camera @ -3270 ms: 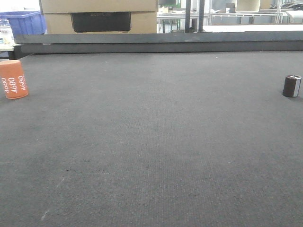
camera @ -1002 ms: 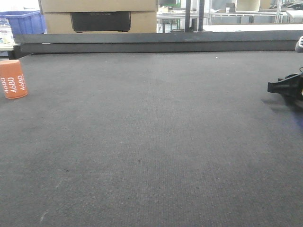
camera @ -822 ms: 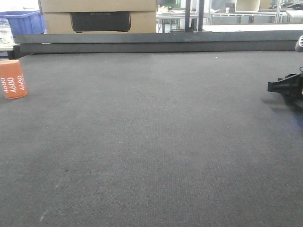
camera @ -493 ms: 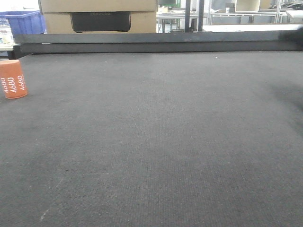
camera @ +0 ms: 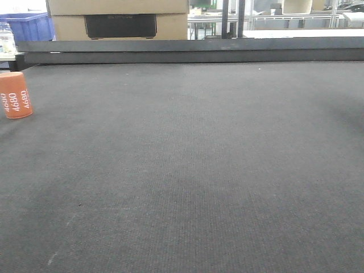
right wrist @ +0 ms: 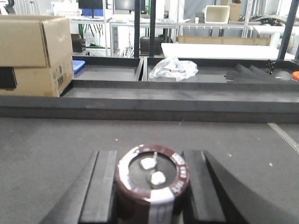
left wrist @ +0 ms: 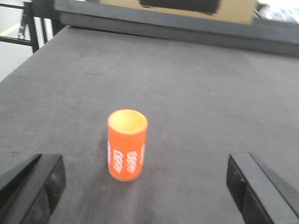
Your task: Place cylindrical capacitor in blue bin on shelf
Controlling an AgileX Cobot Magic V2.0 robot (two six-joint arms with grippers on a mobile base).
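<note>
cylindrical capacitor (right wrist: 152, 179) over dark tabletop (right wrist: 46, 144)

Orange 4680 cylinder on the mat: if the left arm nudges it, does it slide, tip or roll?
The orange cylinder stands upright, taller than wide, so a high push probably tips it. Once down, its round side would likely roll on the flat mat. The top looks hollow, so it may be light.

Dark felt worktop (camera: 193, 170) in a bright, cluttered workshop.
A raised black rail (camera: 193, 54) runs along the worktop's far edge. Beyond it, toward the far-left corner, stand stacked cardboard boxes (camera: 119, 17). Black posts (camera: 233, 17) and a pale, brightly lit bench (right wrist: 224, 50) lie further back.
</note>
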